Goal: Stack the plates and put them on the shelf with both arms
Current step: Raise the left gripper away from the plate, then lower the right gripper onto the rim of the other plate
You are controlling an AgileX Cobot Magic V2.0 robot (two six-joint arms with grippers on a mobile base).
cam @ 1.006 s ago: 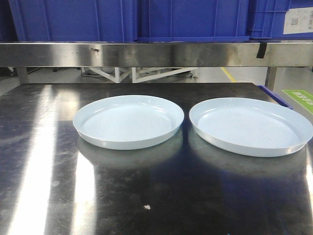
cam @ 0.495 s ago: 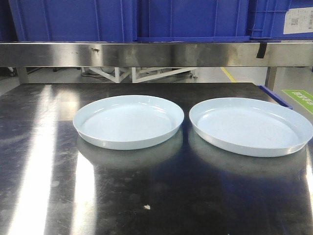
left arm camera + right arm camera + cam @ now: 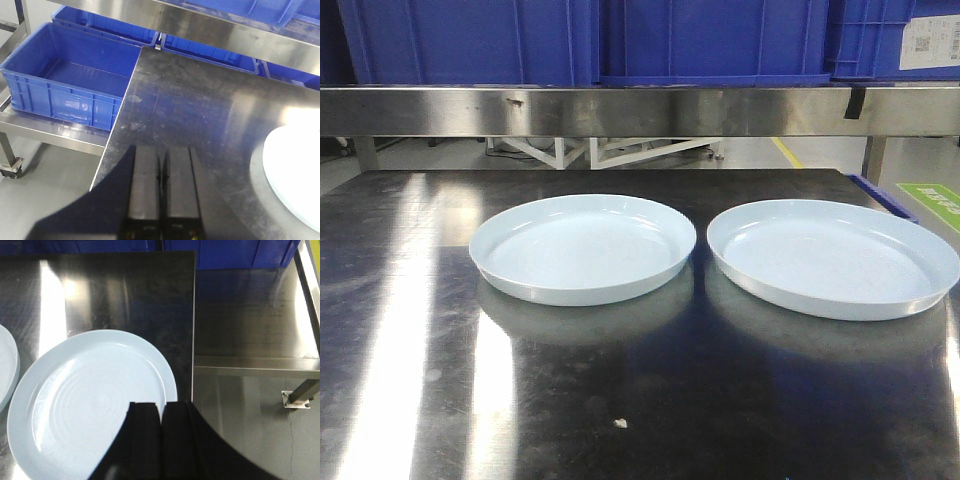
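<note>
Two pale-blue plates sat side by side on the steel table (image 3: 650,400), close together but not touching, both flat and right way up. The left plate (image 3: 583,248) and the right plate (image 3: 833,258) each showed only a smooth inner surface, with faint concentric rings visible on the right one from the right wrist camera. Behind them ran a steel shelf (image 3: 620,110) carrying a row of blue crates (image 3: 710,40); what those held could not be told from the front. The left gripper (image 3: 161,150) hovered over bare table near its left edge, its two black fingers pressed together on nothing, with the left plate's rim off to its right. Beside the table, on a lower ledge (image 3: 50,132), stood an open blue crate (image 3: 70,80) with only its blue floor showing inside. The right gripper (image 3: 161,407) hung above the near rim of the right plate, fingers likewise together and gripping nothing.
</note>
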